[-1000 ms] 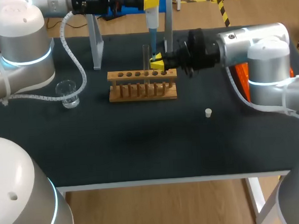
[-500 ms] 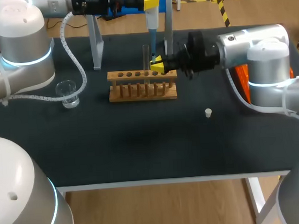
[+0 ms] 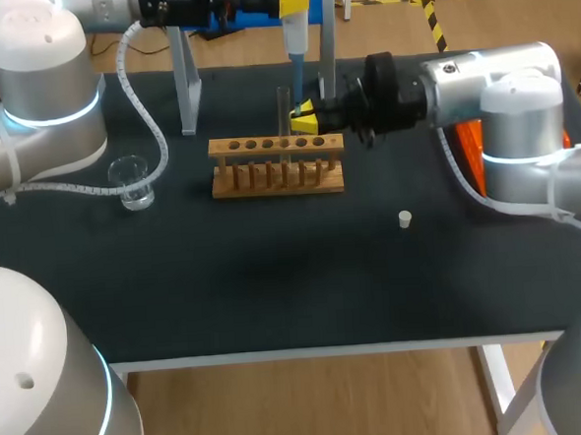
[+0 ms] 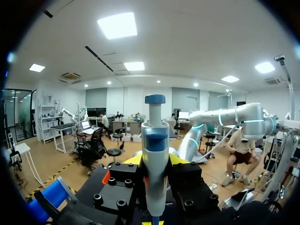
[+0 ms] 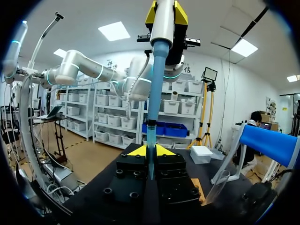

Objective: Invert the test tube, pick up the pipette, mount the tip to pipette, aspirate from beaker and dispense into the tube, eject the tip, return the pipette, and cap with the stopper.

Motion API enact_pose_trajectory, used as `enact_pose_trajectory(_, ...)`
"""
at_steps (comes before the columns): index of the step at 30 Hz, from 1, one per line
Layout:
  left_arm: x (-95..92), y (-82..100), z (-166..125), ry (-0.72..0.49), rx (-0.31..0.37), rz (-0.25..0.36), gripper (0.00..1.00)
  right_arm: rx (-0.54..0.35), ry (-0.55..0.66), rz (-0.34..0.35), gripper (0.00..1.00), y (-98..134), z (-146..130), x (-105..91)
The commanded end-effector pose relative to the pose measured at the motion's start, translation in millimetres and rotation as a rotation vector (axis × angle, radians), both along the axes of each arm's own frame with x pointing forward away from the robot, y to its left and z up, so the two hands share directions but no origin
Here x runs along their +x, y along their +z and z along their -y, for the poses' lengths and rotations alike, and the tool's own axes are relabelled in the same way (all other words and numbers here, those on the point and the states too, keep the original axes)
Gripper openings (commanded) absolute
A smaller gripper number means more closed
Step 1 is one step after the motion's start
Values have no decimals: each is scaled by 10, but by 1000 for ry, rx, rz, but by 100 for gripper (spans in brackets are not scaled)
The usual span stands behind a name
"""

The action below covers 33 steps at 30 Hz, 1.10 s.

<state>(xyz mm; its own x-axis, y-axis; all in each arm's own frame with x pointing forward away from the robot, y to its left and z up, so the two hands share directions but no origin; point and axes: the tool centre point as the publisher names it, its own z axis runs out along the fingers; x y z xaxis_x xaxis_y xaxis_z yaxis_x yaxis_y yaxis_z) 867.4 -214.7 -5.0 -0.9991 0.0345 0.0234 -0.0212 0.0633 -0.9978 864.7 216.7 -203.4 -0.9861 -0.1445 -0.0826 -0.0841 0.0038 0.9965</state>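
- Left gripper (image 4: 154, 161) is grasping the pipette (image 4: 154, 136) upright at the table's (image 3: 274, 278) far edge.
- Right gripper (image 5: 150, 151) is clenching the pipette's blue tip (image 5: 154, 93) between its fingers, just right of the test tube (image 3: 284, 104) standing in the rack (image 3: 268, 172).

The head camera looks down on the table (image 3: 274, 278) from above and behind, while both wrist cameras face outward, close to the shared pipette (image 4: 154, 154).
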Motion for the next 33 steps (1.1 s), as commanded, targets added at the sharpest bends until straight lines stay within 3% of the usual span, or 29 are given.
enact_pose_trajectory(1, 0, -31, -4, -2, -1, 0, 0, -1, 1, -13, 0, 51, 12, -4)
enact_pose_trajectory(12, 0, -31, -4, -2, -1, 0, 0, -10, -6, -43, 0, 50, 16, -29)
enact_pose_trajectory(20, 0, -31, -4, -2, -1, 0, 0, -10, -11, -60, 0, 174, 22, -27)
enact_pose_trajectory(33, 0, -31, -4, -2, -1, 0, 0, -12, -13, -44, 0, 267, 21, -35)
